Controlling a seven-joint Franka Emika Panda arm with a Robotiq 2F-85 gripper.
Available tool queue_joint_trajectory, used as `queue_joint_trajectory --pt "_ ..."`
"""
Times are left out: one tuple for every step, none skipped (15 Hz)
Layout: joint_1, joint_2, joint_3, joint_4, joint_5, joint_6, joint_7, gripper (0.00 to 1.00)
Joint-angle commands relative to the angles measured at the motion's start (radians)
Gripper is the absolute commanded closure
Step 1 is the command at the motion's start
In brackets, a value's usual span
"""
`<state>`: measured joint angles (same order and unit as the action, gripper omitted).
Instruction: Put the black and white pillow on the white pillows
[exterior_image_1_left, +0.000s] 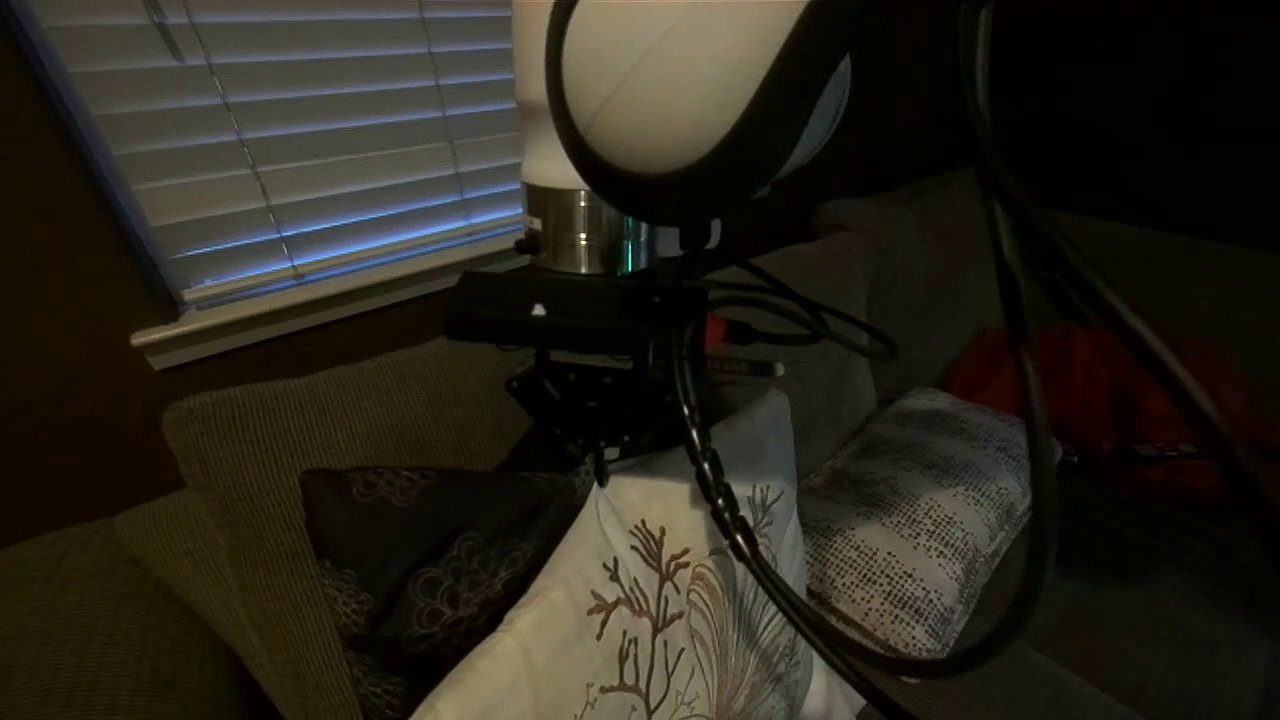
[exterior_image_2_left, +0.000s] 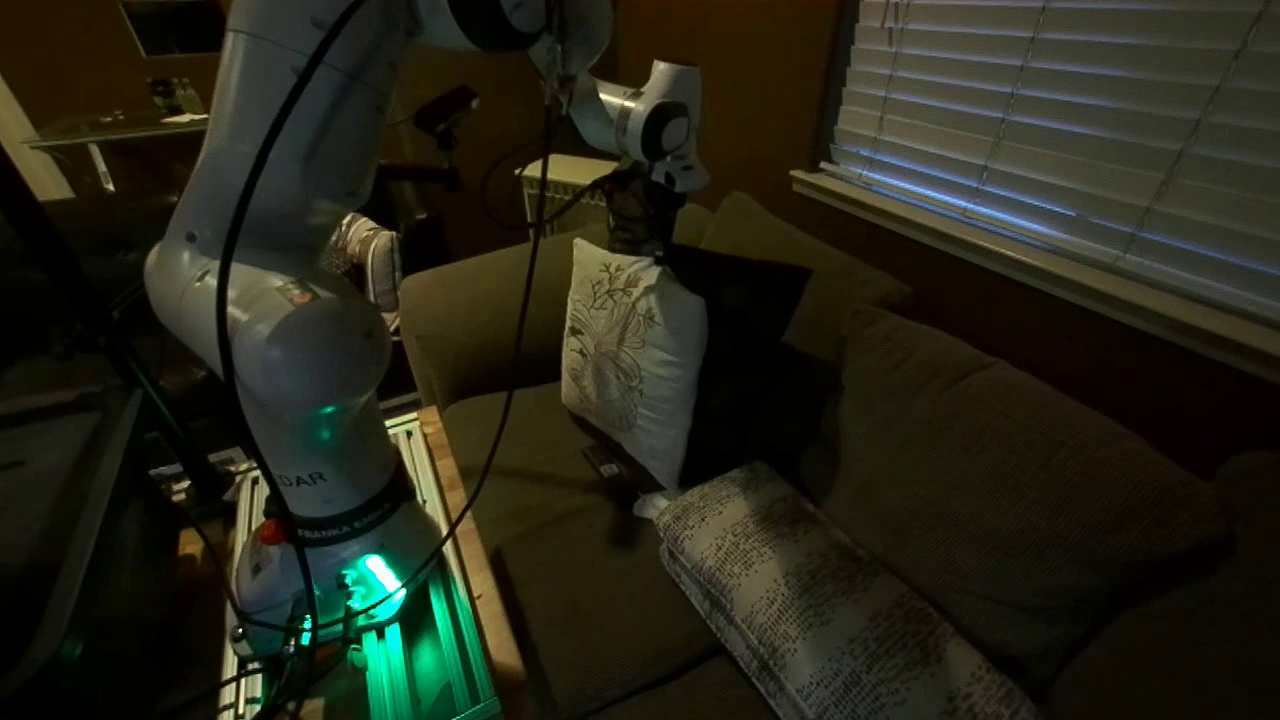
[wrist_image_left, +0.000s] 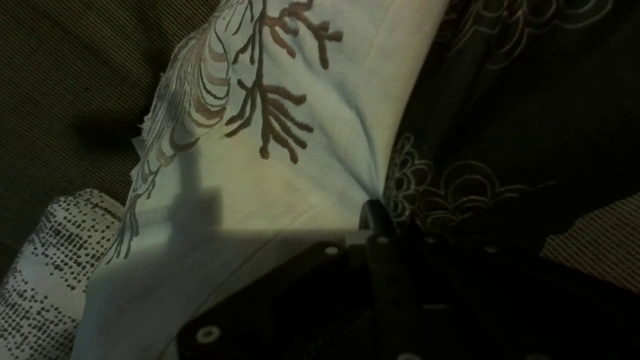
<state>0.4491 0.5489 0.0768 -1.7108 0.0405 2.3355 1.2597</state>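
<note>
The held pillow (exterior_image_1_left: 640, 560) is cream with a dark branching design. It stands upright in both exterior views (exterior_image_2_left: 640, 350) and fills much of the wrist view (wrist_image_left: 260, 190). My gripper (exterior_image_1_left: 602, 470) is above it, fingers down, shut on a pinch of its top edge; creases run to the fingertips in the wrist view (wrist_image_left: 377, 207). Whether its bottom touches the seat I cannot tell. The white speckled cushion (exterior_image_1_left: 910, 510) lies on the sofa beside it, also in an exterior view (exterior_image_2_left: 800, 580) and at lower left in the wrist view (wrist_image_left: 50, 280).
A dark pillow with looped outlines (exterior_image_1_left: 430, 560) is right behind the held pillow. Sofa back cushions (exterior_image_2_left: 1000, 450) rise behind, below a window with blinds (exterior_image_2_left: 1050, 130). Red cloth (exterior_image_1_left: 1080, 390) lies past the speckled cushion. Loose black cables (exterior_image_1_left: 1030, 500) hang around the arm.
</note>
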Motion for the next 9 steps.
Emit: queue_joint_trajectory --pt "0.024 -0.149 -0.015 -0.089 -0.059 -0.017 0.109 0.99" --pt "0.025 -0.167 -0.014 -0.101 -0.075 -0.021 0.134 0.99" --pt "0.024 -0.185 -0.012 -0.113 -0.092 -0.024 0.154 0.99" --pt "0.023 -0.201 -0.011 -0.123 -0.110 -0.028 0.174 0.99" --pt "0.022 -0.218 -0.009 -0.131 -0.127 -0.034 0.196 0.99" --pt "0.021 -0.233 -0.007 -0.136 -0.145 -0.043 0.214 0.99" --pt "0.019 -0.248 -0.004 -0.144 -0.162 -0.050 0.231 0.99" --pt "0.016 -0.261 -0.001 -0.149 -0.178 -0.059 0.246 0.99" --pt "0.014 -0.276 0.001 -0.156 -0.196 -0.068 0.261 0.99"
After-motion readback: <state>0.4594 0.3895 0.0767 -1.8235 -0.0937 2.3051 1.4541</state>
